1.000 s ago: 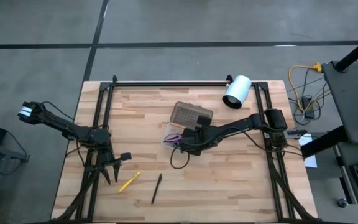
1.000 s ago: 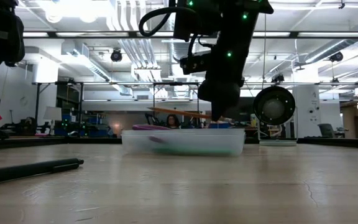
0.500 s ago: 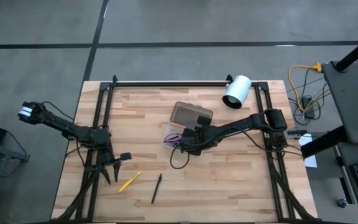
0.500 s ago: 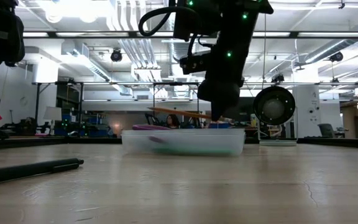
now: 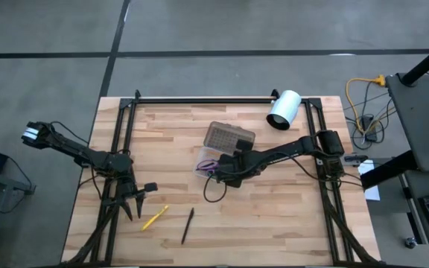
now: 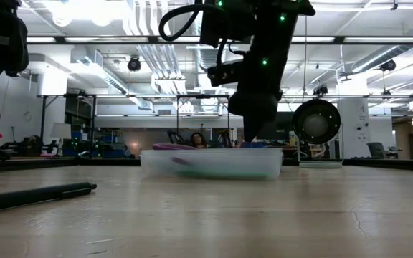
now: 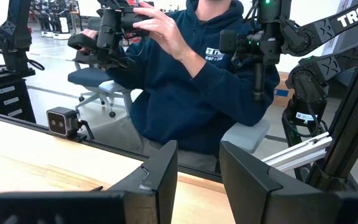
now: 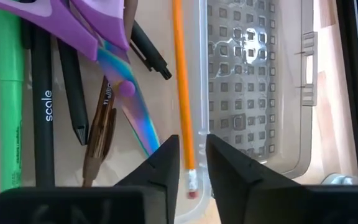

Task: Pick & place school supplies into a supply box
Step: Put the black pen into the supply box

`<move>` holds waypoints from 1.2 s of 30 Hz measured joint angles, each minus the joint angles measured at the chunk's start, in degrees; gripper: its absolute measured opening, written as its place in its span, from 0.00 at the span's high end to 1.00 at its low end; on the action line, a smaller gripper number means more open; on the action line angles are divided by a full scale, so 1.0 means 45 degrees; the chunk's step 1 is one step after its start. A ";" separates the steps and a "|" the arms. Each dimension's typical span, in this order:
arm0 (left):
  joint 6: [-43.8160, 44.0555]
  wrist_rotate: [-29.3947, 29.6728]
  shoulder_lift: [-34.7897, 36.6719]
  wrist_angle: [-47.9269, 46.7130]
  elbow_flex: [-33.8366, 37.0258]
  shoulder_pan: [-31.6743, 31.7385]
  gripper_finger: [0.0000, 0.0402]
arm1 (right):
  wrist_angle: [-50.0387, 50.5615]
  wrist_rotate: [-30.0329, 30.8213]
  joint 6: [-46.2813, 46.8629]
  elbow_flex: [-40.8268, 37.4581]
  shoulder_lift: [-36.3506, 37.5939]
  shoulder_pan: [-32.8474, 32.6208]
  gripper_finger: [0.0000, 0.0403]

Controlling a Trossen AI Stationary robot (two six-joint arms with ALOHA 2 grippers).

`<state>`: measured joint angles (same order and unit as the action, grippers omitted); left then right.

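Note:
The clear supply box (image 5: 208,160) stands at mid-table with its grey dotted lid (image 5: 229,137) lying open on the far side. Inside it lie a green pen (image 8: 8,93), black pens (image 8: 42,106), purple-handled scissors (image 8: 86,31) and an orange pencil (image 8: 182,93) along the hinge-side wall. My right gripper (image 8: 192,165) hovers open over the box, a finger on either side of the pencil's eraser end, apart from it. A yellow pencil (image 5: 155,217) and a black pen (image 5: 188,225) lie on the table near the front left. My left gripper (image 5: 131,202) is open and empty beside them.
A white cylinder (image 5: 284,109) lies at the far right of the table. Black frame rails (image 5: 199,99) run along the far edge and both sides. A person (image 7: 197,74) sits beyond the table edge, hands raised. Bare wood lies in front of the box.
The orange pencil, which hung level under my right gripper just above the box rim, has dropped out of sight below the rim and now lies in the box. Both arms have kept their places.

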<state>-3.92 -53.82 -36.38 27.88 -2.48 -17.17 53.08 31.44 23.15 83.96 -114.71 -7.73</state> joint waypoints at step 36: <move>0.0001 0.0000 0.0000 -0.0001 -0.0003 -0.0003 0.74 | -0.5766 -0.0310 -0.3455 -0.3758 0.2856 -0.0554 0.81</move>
<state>-3.92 -53.82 -36.38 27.87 -2.50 -17.18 27.13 30.04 7.61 67.05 -101.85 -10.22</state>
